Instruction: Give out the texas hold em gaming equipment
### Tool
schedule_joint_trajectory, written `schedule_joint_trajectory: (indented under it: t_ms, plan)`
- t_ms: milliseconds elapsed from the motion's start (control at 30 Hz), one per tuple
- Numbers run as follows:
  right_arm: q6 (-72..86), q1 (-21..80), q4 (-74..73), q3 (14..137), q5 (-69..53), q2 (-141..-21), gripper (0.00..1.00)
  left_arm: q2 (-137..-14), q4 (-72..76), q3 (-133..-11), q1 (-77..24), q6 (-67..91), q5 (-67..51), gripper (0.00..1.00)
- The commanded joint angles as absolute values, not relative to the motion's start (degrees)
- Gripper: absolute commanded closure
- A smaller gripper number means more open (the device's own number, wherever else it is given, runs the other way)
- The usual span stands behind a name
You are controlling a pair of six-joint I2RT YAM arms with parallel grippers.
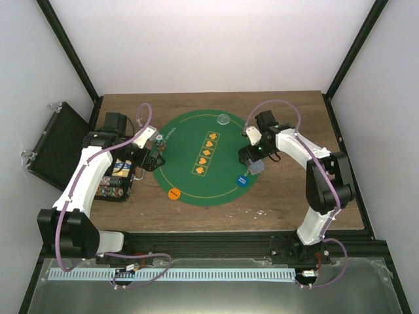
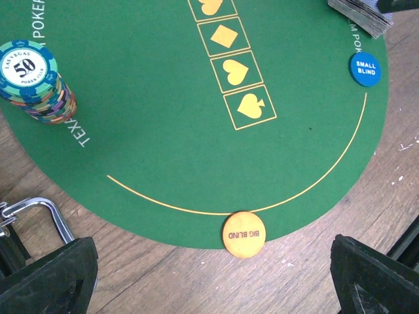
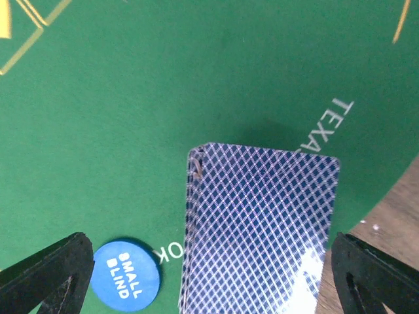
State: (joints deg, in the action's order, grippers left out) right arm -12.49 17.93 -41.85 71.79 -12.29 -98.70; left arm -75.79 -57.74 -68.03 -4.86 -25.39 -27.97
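Observation:
A deck of blue-backed playing cards (image 3: 258, 229) lies face down at the right edge of the green mat (image 1: 190, 176), between the wide-apart fingers of my right gripper (image 3: 209, 268). The right gripper (image 1: 252, 157) is open around it; its right finger (image 3: 373, 275) is close to the deck's edge. The deck (image 1: 256, 167) also shows in the top view. A blue "small blind" disc (image 3: 126, 276) lies just left of the deck. An orange "big blind" disc (image 2: 243, 234) sits on the mat's near edge, ahead of my open, empty left gripper (image 2: 209, 268). A clear disc (image 1: 224, 120) lies at the mat's far edge.
A stack of poker chips (image 2: 33, 82) stands on the mat's left side. A rack of chips (image 1: 118, 180) sits under the left arm. The open black case (image 1: 59, 147) lies at the far left. A metal latch (image 2: 39, 209) shows beside the left finger.

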Motion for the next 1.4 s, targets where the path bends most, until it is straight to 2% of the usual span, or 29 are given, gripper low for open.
schedule_joint_trajectory:
  t_ms: [0,333,767,900,1033,1167,1300,1367]
  plan:
    - [-10.77,18.59,-42.7,72.74,-10.07,-102.48,0.0,-77.2,-58.59,-69.29,-4.83,-26.31,-30.02,0.02]
    - [-8.39,18.55,-42.06,71.41,-3.38,-104.97,0.0,-79.98,-59.07,-69.0,-4.81,-26.81,-29.94,0.02]
    - [-7.91,19.03,-41.44,71.72,-5.93,-100.63,0.0,-80.85,-59.53,-69.53,-4.83,-27.39,-31.06,0.02]
    - [-5.91,15.17,-41.57,74.7,-12.15,-95.7,0.0,-80.95,-60.01,-69.88,-4.83,-27.6,-31.16,0.02]
    - [-0.77,5.87,-37.05,73.2,-17.66,-90.52,0.0,-80.95,-60.07,-69.84,-4.83,-27.86,-31.74,0.02]
    - [1.1,1.22,-36.29,71.19,-14.92,-91.61,0.11,-80.81,-59.79,-69.33,-4.82,-27.87,-31.62,0.02]
    - [-0.54,-1.46,-36.66,71.44,-18.97,-96.51,0.35,-80.47,-59.47,-68.7,-4.81,-27.86,-31.13,0.02]
    - [-1.22,-2.27,-36.04,71.6,-21.97,-98.54,0.37,-80.34,-59.42,-68.41,-4.83,-27.84,-31.0,0.03]
